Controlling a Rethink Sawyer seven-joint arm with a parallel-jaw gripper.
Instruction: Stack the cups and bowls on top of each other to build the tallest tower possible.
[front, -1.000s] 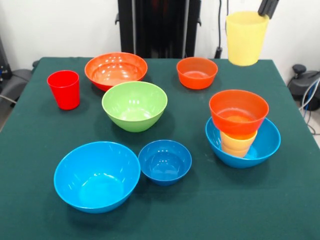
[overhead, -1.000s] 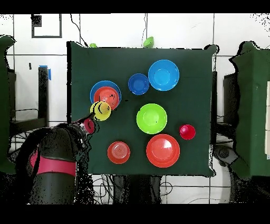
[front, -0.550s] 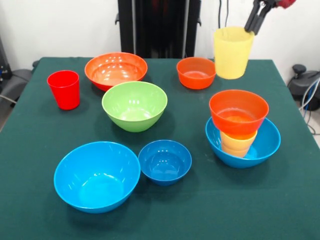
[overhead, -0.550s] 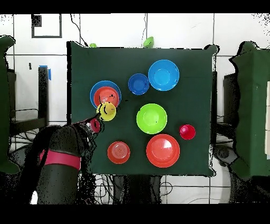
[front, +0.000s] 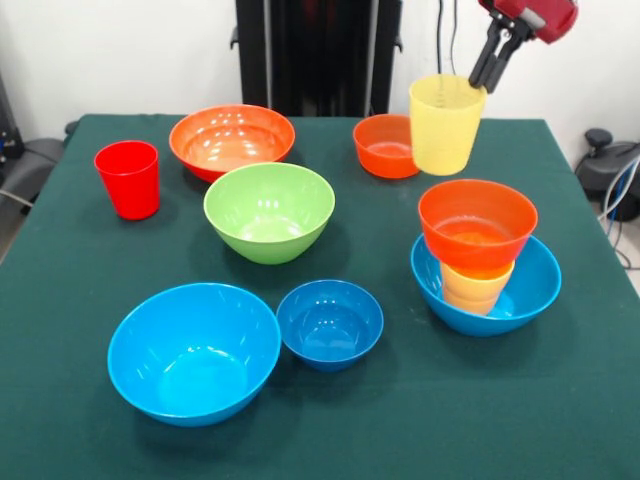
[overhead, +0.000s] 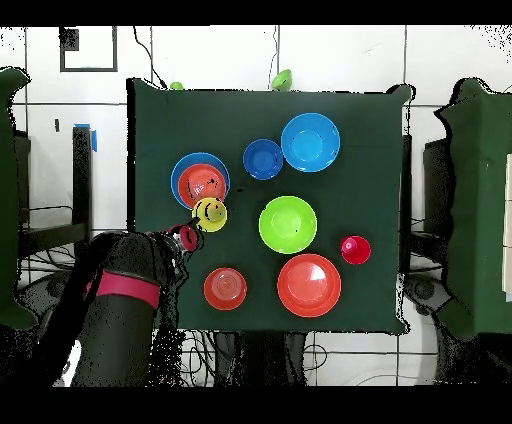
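While clamped at its rim by the gripper (front: 478, 80), the pale yellow cup (front: 445, 124) hangs clear of the table (front: 80, 380), mouth up, long axis near upright, slightly tilted. Just beside it, toward one table edge: tower (front: 485, 262), a small orange bowl (front: 476, 222) over nested cups in a light-blue bowl (front: 530, 290). Behind: another small orange bowl (front: 385, 145).

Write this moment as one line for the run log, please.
gripper: shut on yellow cup | cup: in air, beside tower | red cup: on table
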